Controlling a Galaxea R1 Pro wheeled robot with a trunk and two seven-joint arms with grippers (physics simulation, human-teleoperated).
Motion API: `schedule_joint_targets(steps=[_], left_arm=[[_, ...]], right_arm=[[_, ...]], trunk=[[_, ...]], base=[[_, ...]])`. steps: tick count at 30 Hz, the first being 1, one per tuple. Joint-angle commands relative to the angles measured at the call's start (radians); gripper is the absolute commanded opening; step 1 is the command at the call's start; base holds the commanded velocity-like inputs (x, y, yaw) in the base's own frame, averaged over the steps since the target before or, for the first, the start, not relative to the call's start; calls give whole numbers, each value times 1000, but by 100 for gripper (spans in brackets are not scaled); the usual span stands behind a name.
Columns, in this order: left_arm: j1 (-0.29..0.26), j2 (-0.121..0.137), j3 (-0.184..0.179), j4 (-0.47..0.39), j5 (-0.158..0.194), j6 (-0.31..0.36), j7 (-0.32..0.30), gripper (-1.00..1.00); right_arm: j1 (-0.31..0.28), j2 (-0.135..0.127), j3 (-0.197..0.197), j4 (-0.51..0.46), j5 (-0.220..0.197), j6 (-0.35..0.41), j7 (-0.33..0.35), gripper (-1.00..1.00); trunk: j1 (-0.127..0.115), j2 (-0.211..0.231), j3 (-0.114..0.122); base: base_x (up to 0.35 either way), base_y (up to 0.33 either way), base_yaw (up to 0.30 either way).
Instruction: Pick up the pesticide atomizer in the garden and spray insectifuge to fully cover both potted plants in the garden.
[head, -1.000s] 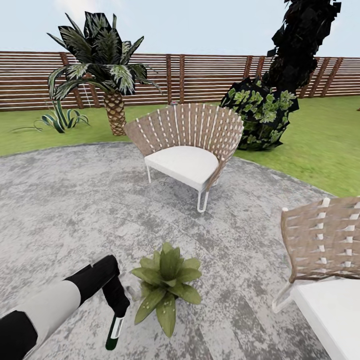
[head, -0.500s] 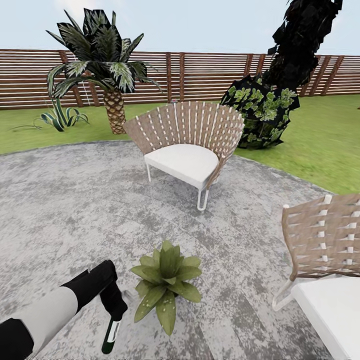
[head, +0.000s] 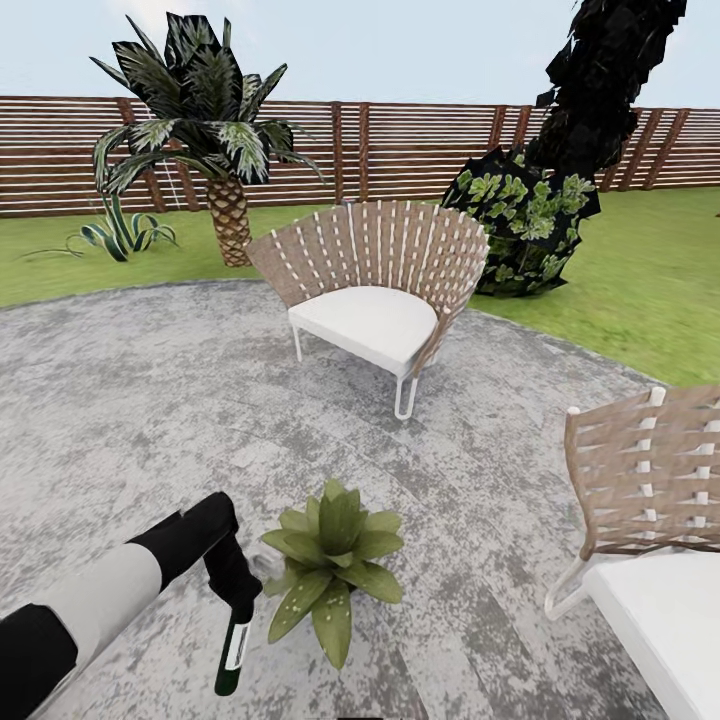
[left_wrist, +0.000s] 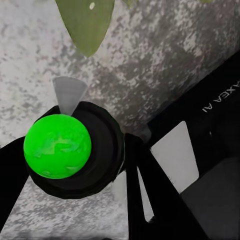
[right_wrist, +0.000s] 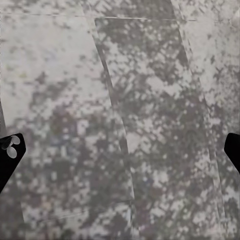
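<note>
One potted plant (head: 332, 560), a low rosette of broad green leaves, stands on the grey speckled patio (head: 130, 420) in the lower middle of the head view. Just to its left my left gripper (head: 238, 612) is shut on the pesticide atomizer (head: 232, 655), a slim dark bottle with a white label hanging downward a hand's width from the leaves. In the left wrist view the atomizer (left_wrist: 97, 150) appears end-on as a dark round body with a bright green end, and a leaf (left_wrist: 87, 25) lies beyond it. My right gripper (right_wrist: 120, 150) is open over bare patio stone.
A woven chair (head: 375, 290) with a white seat stands beyond the plant; a second chair (head: 650, 500) is close at the right. A scaly-trunked palm (head: 225, 150), a striped spiky plant (head: 120, 235), a dark bush (head: 525, 225) and the brown slatted fence (head: 400, 150) edge the lawn.
My left gripper, still holding the atomizer, drifted slightly left and then swung back right, a little closer to the potted plant. The plant and chairs have not moved.
</note>
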Motion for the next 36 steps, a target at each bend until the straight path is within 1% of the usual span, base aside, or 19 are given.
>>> schedule_joint_targets(steps=[1, 2, 3, 4, 5, 7, 10, 11, 14, 19, 21, 23, 25, 26, 27, 30, 32, 34, 36], left_arm=[[2, -4, -1, -2, -31, 6, -10, -100], [5, -7, -1, -3, -63, 6, -11, -100], [8, -20, 1, -8, -111, 8, -12, -100], [8, -38, 2, -9, -139, 9, -13, -100], [8, -46, 3, -7, -150, 10, -13, -100], [5, -45, 7, -4, -154, 11, -14, -100], [6, -28, 14, 1, -155, 10, -15, -100], [7, -26, 14, 1, -155, 10, -15, -100], [8, -28, 14, 1, -155, 11, -15, -100], [11, -34, 11, 2, -155, 13, -14, -100], [11, -30, 12, 9, -155, 12, -13, -100], [30, -32, 12, 21, -155, 10, -11, -100], [88, -35, 11, 26, -156, 6, -6, -100], [113, -36, 15, 26, -157, 6, -3, -100], [122, -37, 19, 26, -157, 5, -1, -100], [130, -62, 69, 19, -157, 6, 4, -100], [131, -80, 95, 15, -157, 7, 7, -100], [131, -97, 110, 12, -158, 8, 26, -100], [131, -101, 116, 12, -158, 8, 48, -100]], right_arm=[[-1, 0, -7, 1, 11, -3, -4, 100], [-1, 0, -7, 1, 11, -3, -4, 100], [-1, 0, -7, 1, 11, -3, -4, 100], [-1, 0, -7, 1, 11, -3, -4, 100], [-1, 0, -7, 1, 11, -3, -4, 100], [-1, 0, -7, 1, 11, -3, -4, 100], [-1, 0, -8, 0, 10, -3, -5, 100], [-1, 0, -8, 0, 9, -3, -6, 100], [-1, 0, -8, -1, 9, -3, -6, 100], [-1, 0, -9, -1, 9, -3, -7, 100], [-1, 0, -8, -1, 9, -3, -7, 100], [-1, 0, -8, -1, 9, -3, -7, 100], [-1, -3, -8, 0, 11, -2, -6, 100], [-1, -9, -7, 0, 12, -2, -5, 100], [-1, -11, -7, 1, 12, -3, -5, 100], [-1, -13, -7, 1, 12, -3, -4, 100], [-1, -13, -7, 1, 12, -3, -4, 100], [-1, -13, -7, 1, 12, -3, -4, 100], [-1, -13, -7, 1, 12, -3, -4, 100]], trunk=[[0, 0, -1], [0, 0, -1], [0, 0, -1], [0, 0, -1], [0, 0, -1], [0, 0, -1], [0, 0, -1], [0, 0, -1], [0, 0, -1], [0, 0, -1], [0, 0, -1], [0, 0, -1], [0, 0, -1], [0, 0, -1], [0, 0, -1], [0, 0, -1], [0, 0, -1], [0, 0, -1], [0, 0, -1]], base=[[0, 0, 0], [0, 0, 0], [0, 0, 0], [0, 0, 47], [0, 0, 175], [0, 0, 224], [0, -44, 141], [0, -202, 24], [-40, -240, 9], [-252, -182, 1], [-166, -92, 0], [-22, -12, 0], [-6, -3, 0], [-1, -1, 0], [0, 0, 0], [0, 0, 0], [0, 0, 0], [0, 0, 0], [0, 0, 0]])
